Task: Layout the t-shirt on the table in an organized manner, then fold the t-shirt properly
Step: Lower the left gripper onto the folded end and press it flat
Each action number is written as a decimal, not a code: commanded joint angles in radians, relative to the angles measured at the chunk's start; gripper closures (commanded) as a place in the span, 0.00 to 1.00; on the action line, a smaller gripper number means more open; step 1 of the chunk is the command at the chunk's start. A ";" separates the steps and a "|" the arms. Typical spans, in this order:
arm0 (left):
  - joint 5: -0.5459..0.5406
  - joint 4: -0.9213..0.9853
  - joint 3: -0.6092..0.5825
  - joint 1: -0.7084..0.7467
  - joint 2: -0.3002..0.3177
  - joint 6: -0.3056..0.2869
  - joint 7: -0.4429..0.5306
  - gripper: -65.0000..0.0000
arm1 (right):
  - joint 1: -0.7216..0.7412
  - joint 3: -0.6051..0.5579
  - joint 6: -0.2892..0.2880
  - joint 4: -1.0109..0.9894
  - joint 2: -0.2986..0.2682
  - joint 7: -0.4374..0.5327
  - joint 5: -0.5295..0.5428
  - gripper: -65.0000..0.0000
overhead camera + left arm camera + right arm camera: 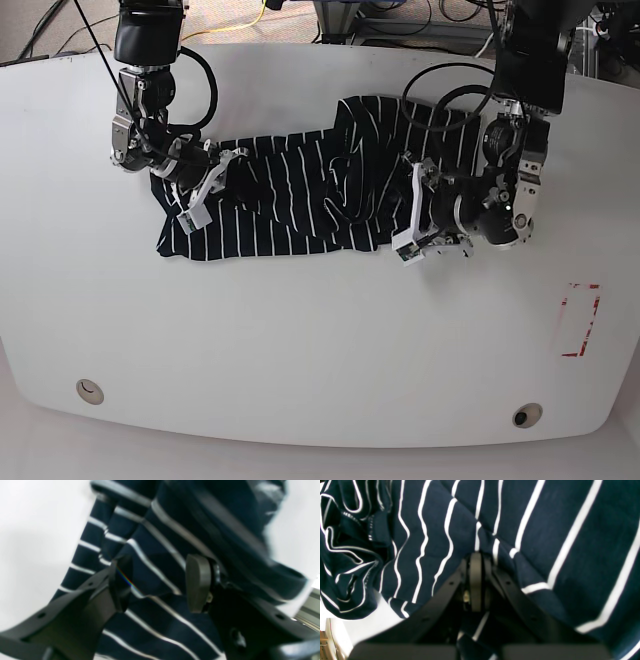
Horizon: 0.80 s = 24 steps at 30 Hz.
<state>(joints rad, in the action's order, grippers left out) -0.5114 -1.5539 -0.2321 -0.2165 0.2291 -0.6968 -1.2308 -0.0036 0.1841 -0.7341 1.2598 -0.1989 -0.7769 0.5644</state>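
Observation:
The dark navy t-shirt (pixel 300 190) with thin white stripes lies crumpled across the middle of the white table (pixel 300 340), bunched up toward its right side. At the shirt's left edge my right gripper (pixel 205 185) is shut on the cloth. The right wrist view shows its fingers (pixel 476 580) pressed together with striped fabric (pixel 545 530) puckered around the tips. My left gripper (pixel 412 215) stands open at the shirt's right edge. In the blurred left wrist view its pads (pixel 198 583) are spread apart over the striped cloth (pixel 155 562).
A small red-outlined rectangle (pixel 580 320) marks the table at the right. Two round fittings (pixel 90 391) (pixel 527 414) sit near the front edge. Cables (pixel 450 80) loop from the left arm over the shirt's far right part.

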 commanded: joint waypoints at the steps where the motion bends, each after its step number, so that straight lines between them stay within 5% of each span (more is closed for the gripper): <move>1: -0.003 0.010 0.007 -0.047 0.005 -0.001 0.027 0.51 | -0.017 -0.005 0.036 -0.019 -0.006 -0.115 -0.126 0.98; 24: -0.008 0.060 -0.046 -0.077 0.013 -0.001 0.027 0.52 | -0.017 -0.005 0.036 -0.019 -0.006 -0.115 -0.125 0.98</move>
<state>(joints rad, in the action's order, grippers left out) -0.5011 -1.4727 -0.2707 -0.2741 0.2398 -0.6968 -1.2167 -0.0036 0.1841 -0.7341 1.2598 -0.1989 -0.7769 0.5644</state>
